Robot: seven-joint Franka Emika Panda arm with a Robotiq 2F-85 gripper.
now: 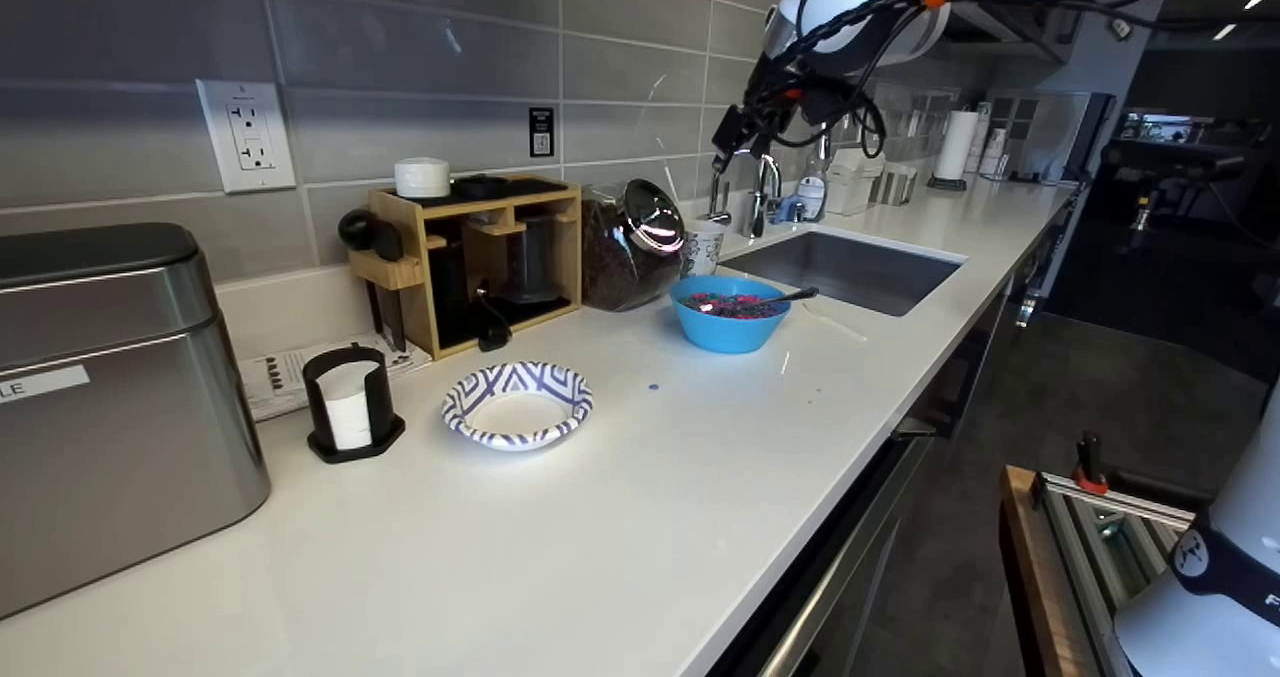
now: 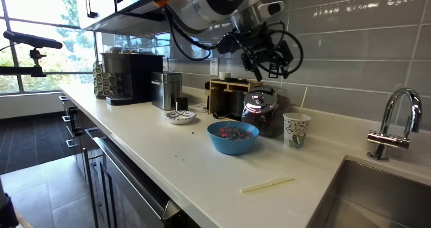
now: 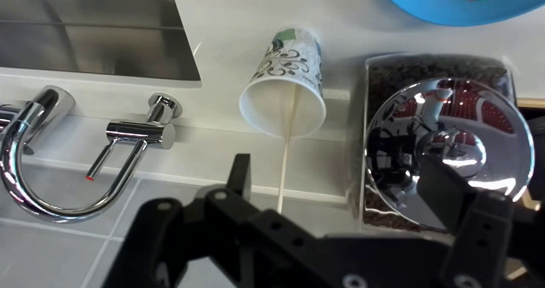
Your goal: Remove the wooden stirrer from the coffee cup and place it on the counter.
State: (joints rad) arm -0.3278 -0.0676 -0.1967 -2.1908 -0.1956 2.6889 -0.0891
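Table [image 2: 208, 184] runs long and pale, sink [image 2: 384, 184] let into it. End effector [image 3: 339, 169] hangs above, fingers spread well apart. Blue bowl [image 2: 232, 145] sits near the paper cup [image 2: 295, 130], which stands upright. Stirrer [image 3: 284, 164] leans in the cup, top jutting past the rim; lower tip hard to make out.

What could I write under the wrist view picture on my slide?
Open robot fingers, a swirly coffee cup with a wooden stirrer sticking out, and a shiny-lidded jar beside the cup.
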